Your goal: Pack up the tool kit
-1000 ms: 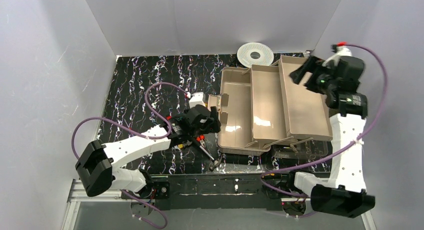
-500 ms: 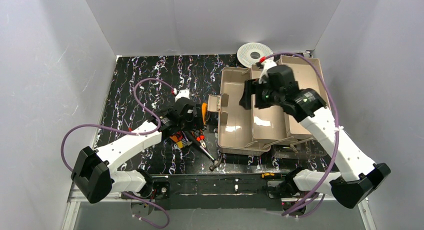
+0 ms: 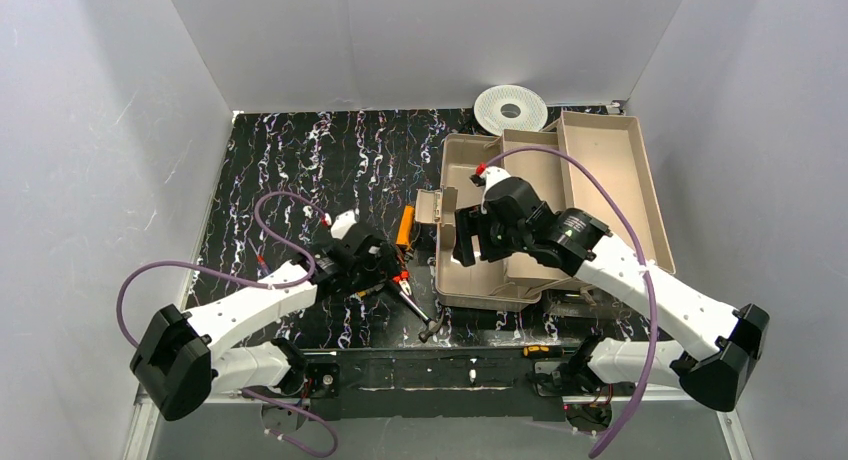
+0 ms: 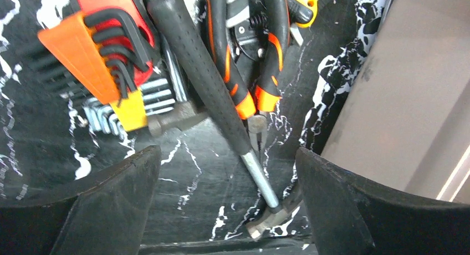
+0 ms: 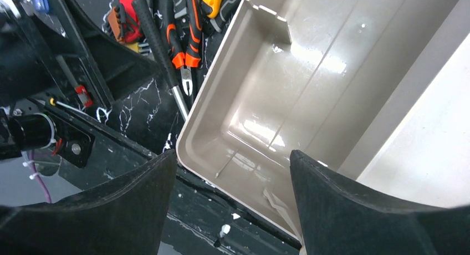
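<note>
The left claw (image 4: 227, 208) is hanging wide open just above the black table (image 4: 183, 172), holding nothing. I am guessing it is getting ready to pick up the hammer (image 4: 202, 86). The hammer is lying just beside the open tool box (image 3: 600, 180), with the pliers (image 4: 271, 66) touching its handle and the bent keys (image 4: 91, 50) on its other side. The claw should be going straight down with one finger on each side of the black handle, near the middle, so the hammer is not tipping and the pliers are not coming along. The right claw (image 5: 230, 210) is also wide open and empty, hanging over the box's left tray (image 5: 266, 116). A second ago that claw was over the back right corner of the box, and it has been swinging across. The left claw has been pulling back from the box and opening wider.
</note>
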Tool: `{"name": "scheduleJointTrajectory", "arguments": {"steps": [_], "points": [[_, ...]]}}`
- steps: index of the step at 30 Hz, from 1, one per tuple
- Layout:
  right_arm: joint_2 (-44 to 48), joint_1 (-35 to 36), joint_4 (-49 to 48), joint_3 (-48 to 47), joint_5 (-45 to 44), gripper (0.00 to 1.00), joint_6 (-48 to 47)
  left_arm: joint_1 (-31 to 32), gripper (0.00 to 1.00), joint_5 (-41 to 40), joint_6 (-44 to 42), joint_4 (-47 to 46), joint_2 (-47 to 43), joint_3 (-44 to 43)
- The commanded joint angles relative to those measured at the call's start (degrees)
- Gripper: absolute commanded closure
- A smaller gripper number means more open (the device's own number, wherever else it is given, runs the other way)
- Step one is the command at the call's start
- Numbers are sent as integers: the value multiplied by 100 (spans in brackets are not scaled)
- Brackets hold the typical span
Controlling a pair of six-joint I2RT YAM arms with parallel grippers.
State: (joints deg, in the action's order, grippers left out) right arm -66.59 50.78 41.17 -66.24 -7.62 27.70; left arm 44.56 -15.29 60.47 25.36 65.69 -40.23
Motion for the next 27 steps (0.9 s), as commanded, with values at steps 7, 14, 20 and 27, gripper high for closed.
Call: {"name": "scheduleJointTrajectory", "arguments": {"steps": [7,14,20,27], "points": [[1054,36,-872,519,-611,19,408,642,14,-874,2282,472,690,-330],[1304,37,-887,648,-707,19,446,714,37,-966,2645,358,1462,-436],[1333,37,-884,728,-685,20,579,722,76,-841,2602,118,1837,-474],[1409,35,-909,795,-642,20,623,746,100,-1643,1886,840,1099,-640]]}}
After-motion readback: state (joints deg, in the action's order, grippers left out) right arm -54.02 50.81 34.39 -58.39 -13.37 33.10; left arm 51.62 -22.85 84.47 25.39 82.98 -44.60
